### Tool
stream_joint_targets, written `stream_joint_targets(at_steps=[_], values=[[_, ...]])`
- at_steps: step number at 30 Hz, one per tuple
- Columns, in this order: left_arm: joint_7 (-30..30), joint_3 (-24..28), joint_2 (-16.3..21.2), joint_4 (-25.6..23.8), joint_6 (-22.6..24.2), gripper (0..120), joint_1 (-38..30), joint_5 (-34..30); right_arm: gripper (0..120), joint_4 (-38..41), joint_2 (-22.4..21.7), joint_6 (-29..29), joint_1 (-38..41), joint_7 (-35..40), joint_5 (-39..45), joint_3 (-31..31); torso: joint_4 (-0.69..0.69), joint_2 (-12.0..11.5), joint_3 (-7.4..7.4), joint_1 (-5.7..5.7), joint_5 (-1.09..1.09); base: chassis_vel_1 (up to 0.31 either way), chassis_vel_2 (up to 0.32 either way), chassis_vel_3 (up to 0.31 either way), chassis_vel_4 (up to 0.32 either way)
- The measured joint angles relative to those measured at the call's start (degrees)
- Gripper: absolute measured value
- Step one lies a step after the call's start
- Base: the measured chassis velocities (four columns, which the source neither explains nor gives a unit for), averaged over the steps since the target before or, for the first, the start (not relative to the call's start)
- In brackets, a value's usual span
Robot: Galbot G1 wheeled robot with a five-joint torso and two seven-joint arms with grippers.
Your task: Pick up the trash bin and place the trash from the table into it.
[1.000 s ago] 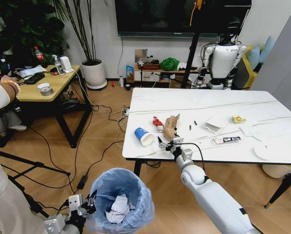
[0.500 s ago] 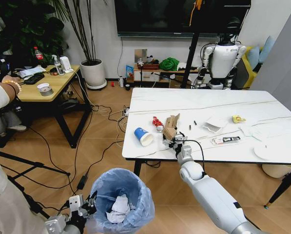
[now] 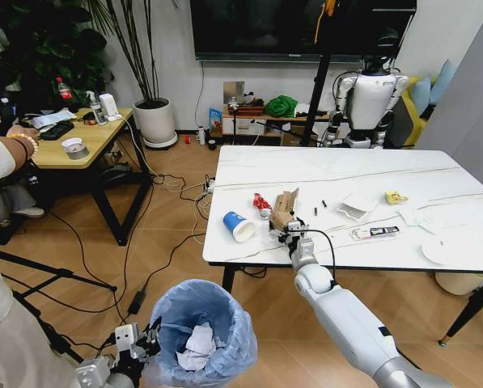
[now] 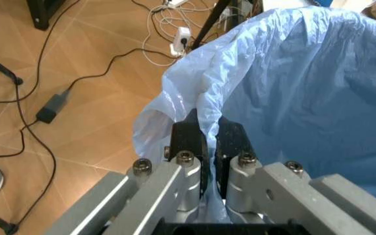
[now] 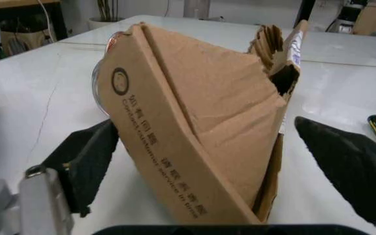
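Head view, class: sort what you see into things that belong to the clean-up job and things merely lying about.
Job: trash bin, held by left gripper; brown carton between the open right gripper; paper cup; red can; table.

Lying about: plant pot; wooden desk; floor cables.

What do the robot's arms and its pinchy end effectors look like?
The right arm is smooth, rounded and white, with a thin black cable looping near its wrist. The right end effector has chunky black pads on a silver metal frame. The left end effector has black fingers bolted to grey metal brackets with shiny screws.
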Motion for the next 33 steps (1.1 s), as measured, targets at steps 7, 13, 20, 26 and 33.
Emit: stream_joint_targets(at_steps=[7, 13, 20, 26, 33], values=[[0.06, 0.05, -0.17, 0.35, -0.04, 0, -0.18, 0.09, 69, -0.54, 0.01, 0.69, 0.13, -0.97, 0.4, 0.02, 0.0, 0.0, 0.0, 0.0, 0.01, 0.0, 0.0, 0.0, 0.0], [0.12, 0.03, -0.27, 0.6, -0.1, 0, -0.17, 0.25, 50, -0.73, -0.14, 0.93, 0.24, -1.32, 0.58, 0.15, 0.01, 0.0, 0.0, 0.0, 0.0, 0.0, 0.0, 0.0, 0.0], [0.22, 0.23, -0.36, 1.06, -0.18, 0, -0.38, 0.54, 34, -0.27, -0.89, 1.24, -0.59, -1.55, 0.59, 0.73, 0.01, 0.0, -0.01, 0.0, 0.0, 0.0, 0.0, 0.0, 0.0], [0.22, 0.4, -0.35, 1.07, -0.23, 0, -0.53, 0.58, 20, 2.22, -2.68, 1.26, -2.21, -1.73, 1.52, 1.54, 0.01, 0.0, 0.0, 0.0, 0.01, 0.0, 0.0, 0.0, 0.0], [0.22, 1.08, -0.16, 0.84, -0.27, 0, -1.06, 0.51, 8, 8.7, -7.64, 1.23, -5.77, -1.9, 3.49, 3.27, 0.0, 0.0, 0.0, 0.0, 0.02, 0.0, 0.0, 0.0, 0.0]])
